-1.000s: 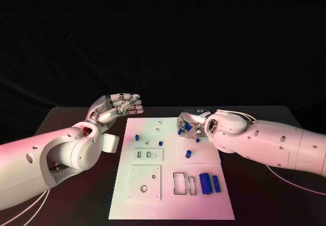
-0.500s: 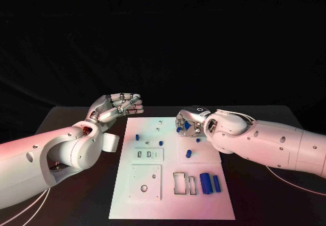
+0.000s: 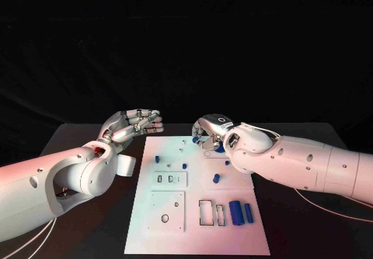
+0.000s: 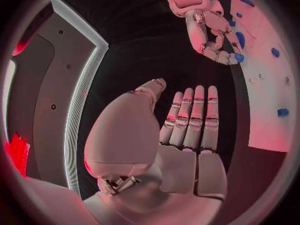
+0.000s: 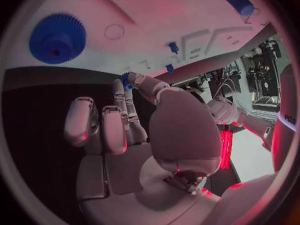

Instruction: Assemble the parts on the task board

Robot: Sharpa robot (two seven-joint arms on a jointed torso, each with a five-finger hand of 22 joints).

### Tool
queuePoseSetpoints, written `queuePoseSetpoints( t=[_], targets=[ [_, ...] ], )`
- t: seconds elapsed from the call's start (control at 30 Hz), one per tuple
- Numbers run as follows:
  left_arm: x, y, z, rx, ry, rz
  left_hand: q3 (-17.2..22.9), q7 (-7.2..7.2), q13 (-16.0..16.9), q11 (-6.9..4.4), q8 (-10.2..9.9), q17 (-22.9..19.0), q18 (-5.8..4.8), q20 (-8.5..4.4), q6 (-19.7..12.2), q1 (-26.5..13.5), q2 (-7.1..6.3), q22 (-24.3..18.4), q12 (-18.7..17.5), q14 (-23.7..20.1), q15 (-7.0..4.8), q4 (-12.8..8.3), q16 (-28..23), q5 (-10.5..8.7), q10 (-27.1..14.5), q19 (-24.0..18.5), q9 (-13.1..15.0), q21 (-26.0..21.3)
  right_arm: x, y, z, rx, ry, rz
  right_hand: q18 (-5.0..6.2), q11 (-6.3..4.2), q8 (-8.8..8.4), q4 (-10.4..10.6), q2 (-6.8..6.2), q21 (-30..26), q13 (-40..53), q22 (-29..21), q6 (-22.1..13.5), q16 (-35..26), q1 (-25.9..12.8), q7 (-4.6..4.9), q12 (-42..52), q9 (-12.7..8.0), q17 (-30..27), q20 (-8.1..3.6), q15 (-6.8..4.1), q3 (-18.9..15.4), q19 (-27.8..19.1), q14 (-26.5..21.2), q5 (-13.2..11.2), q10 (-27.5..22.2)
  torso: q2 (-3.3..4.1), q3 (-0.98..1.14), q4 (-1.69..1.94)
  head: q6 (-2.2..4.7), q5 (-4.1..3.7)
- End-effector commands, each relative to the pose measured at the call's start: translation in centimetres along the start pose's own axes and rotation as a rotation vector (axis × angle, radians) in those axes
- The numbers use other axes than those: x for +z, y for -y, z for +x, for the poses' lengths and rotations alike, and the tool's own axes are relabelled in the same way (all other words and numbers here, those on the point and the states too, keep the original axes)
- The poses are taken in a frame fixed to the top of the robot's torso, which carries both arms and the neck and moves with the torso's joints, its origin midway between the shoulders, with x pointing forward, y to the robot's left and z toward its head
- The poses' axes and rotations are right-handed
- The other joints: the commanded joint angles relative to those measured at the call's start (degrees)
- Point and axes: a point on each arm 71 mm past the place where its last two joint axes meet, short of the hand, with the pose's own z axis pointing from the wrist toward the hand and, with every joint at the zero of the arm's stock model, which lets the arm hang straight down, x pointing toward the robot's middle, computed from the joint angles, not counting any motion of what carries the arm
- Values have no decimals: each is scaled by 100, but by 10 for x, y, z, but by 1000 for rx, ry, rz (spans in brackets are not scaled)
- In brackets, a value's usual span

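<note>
**Right hand lifts a part off the far end of the board**

The right hand (image 3: 208, 131) has risen toward the far edge of the task board (image 3: 198, 237), pinching a small blue part (image 5: 127, 79). The left hand (image 3: 133, 124) stays beside the board, fingers curled, holding nothing.

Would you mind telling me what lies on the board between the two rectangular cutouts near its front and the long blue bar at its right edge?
In the head view, a thicker blue cylinder lies between the rectangular cutouts and the thin blue bar on the task board.

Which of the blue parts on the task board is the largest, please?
The thick blue cylinder at the board's near right end, lying beside a thinner blue bar and the rectangular cut-outs; the other blue parts are a toothed gear and small pegs.
</note>
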Motion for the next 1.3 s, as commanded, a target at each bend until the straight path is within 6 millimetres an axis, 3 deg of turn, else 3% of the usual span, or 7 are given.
queuePoseSetpoints(
  t=[0.03, 0.63, 1.3],
  targets=[
    [1, 3, 1, -10, -15, 6, 1, 9, 1, 10, -32, 6, 52, 20, -19, -58, -1, -10, -38, -43, -5, 31, -32, -26, -13, 6, -6, -40, 7, 0, -5, 8, 56, 32, -100, 27, 17, 18, -15, 21, 15, 11, 2, 32, 10, 12, -33, 123, 3, -39, -29, 55, -4, 229, -15, 2, 17, -5, 3, 12, 8],
    [5, 9, 6, -10, -27, 19, 5, 10, 1, 13, -35, 8, 50, 23, -22, -52, 0, -15, -38, -57, 0, 25, -41, -27, -20, -3, -6, -46, 29, -14, 10, 29, 24, 32, -97, 36, 6, 20, -29, 18, 19, 7, -23, 41, 6, 20, -57, 143, 4, -36, -24, 92, -15, 230, -24, -21, 89, -61, 74, 28, -36],
    [9, 15, 4, -1, -23, 31, 8, 14, 2, 17, -39, 12, 49, 27, -29, -51, -1, -21, -37, -69, 4, 20, -51, -29, -29, -13, -6, -54, 33, -19, 16, 36, -6, 18, -93, 47, -7, 33, -56, 10, 27, -5, -50, 43, -26, 29, -75, 163, -9, -28, -14, 113, -32, 226, -38, -34, 97, -54, 65, -36, 9]
  ],
)
